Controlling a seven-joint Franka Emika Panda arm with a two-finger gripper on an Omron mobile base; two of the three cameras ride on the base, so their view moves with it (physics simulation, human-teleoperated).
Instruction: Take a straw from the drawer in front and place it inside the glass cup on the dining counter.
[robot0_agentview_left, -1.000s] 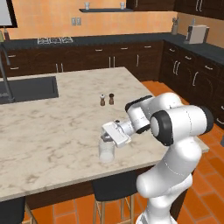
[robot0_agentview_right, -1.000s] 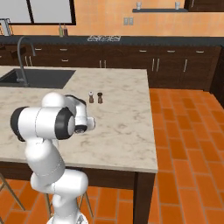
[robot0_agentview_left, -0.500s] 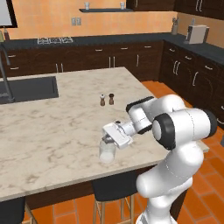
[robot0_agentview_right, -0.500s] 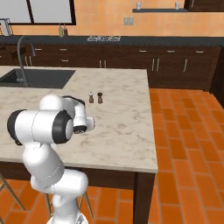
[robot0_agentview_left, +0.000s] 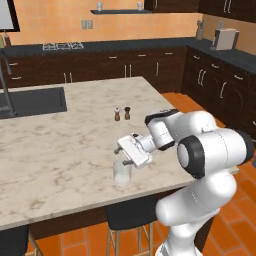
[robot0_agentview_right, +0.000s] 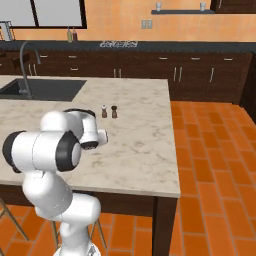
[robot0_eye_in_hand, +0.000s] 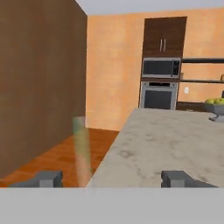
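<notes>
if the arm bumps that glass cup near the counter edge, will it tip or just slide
The glass cup looks short and wide for its height, so a low nudge would probably slide it rather than tip it. The marble dining counter looks smooth, which likely helps sliding. It stands close to the near edge under the gripper, so a push toward that edge could drop and break it.

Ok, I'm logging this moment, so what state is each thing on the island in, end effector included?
end effector: open, jaws wide apart, just above the glass cup.
glass cup: upright on the dining counter, contents too small to tell.
two shakers: upright, side by side, apart from the cup.
</notes>
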